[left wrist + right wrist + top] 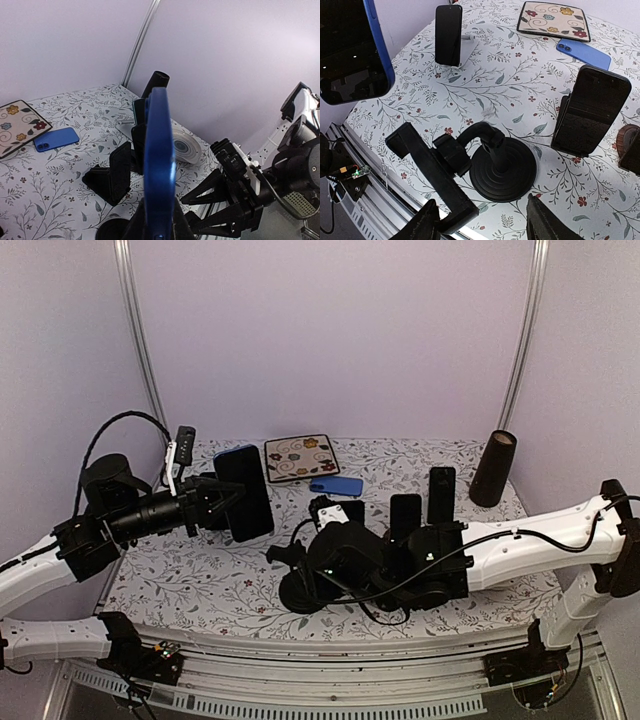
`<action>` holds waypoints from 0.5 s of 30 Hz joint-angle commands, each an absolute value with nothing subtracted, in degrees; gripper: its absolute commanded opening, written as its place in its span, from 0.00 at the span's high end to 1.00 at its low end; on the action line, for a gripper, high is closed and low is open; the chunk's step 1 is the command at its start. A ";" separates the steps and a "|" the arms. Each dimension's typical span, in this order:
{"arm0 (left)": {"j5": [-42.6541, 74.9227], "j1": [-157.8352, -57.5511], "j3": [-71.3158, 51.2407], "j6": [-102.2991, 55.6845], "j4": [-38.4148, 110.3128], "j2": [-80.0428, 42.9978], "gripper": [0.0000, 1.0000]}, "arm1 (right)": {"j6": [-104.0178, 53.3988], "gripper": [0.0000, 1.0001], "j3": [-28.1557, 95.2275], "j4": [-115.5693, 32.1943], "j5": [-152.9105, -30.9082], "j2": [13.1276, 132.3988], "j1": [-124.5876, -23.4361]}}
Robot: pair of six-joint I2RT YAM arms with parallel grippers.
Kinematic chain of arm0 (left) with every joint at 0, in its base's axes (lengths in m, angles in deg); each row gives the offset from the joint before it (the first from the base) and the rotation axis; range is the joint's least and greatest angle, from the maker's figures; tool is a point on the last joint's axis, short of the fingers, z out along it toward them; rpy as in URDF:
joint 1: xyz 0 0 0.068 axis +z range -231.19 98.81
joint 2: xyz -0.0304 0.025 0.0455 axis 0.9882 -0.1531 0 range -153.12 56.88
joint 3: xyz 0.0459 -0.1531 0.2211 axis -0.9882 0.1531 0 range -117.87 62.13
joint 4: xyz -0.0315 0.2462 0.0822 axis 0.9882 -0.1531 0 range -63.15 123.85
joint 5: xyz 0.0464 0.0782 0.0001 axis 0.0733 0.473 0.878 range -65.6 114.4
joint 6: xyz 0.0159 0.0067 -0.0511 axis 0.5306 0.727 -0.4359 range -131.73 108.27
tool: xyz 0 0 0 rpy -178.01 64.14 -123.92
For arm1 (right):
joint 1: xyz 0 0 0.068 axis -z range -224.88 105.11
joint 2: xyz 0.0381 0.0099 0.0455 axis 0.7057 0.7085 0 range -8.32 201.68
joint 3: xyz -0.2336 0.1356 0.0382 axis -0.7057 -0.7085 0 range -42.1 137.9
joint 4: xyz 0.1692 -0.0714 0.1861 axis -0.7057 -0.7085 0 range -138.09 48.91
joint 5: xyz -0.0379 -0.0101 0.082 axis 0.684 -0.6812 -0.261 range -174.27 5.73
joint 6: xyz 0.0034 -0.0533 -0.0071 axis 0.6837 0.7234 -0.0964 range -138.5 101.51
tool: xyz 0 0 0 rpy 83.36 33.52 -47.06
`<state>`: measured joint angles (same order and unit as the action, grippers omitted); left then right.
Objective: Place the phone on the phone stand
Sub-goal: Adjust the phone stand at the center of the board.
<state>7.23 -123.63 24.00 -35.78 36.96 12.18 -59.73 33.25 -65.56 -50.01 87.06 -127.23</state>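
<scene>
The job looks about half done. The phone (247,495) is off the desk (200,585) and hangs in the air on the left side, with the left arm (140,515) holding it and its jaws clamped on it. It is not yet on the phone stand (502,170), which sits near the front edge of the desk, well apart from the phone. The stand's cradle (432,167) is empty and tilted on a bent neck above a round black base.

The right arm (500,550) reaches across to the stand. Its jaws are spread apart and grip nothing, and I cannot tell whether they touch the stand. By my reckoning, what is left is to carry the phone over, settle it into the cradle and let go.

The phone itself is a slim slab with a dark, glossy screen, unlit, and a bright blue case around its edge. From the left wrist it shows edge-on — a narrow blue strip standing straight up from the jaws.
</scene>
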 commanded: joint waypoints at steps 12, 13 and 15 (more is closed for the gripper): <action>4.84 -123.08 23.79 -36.51 41.77 11.31 1.00 | -60.71 0.68 29.73 -66.36 -49.02 81.75 -126.71; 4.61 -123.07 23.81 -36.59 41.90 11.27 1.00 | -60.62 0.68 29.65 -66.09 -49.34 81.86 -126.70; 4.05 -123.11 23.87 -36.69 42.13 11.19 1.00 | -60.31 0.69 29.70 -65.58 -49.95 82.07 -126.70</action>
<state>5.74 -123.61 24.02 -36.02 37.70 11.13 -60.80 30.54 -66.48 -49.50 83.08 -127.21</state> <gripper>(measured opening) 0.058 0.320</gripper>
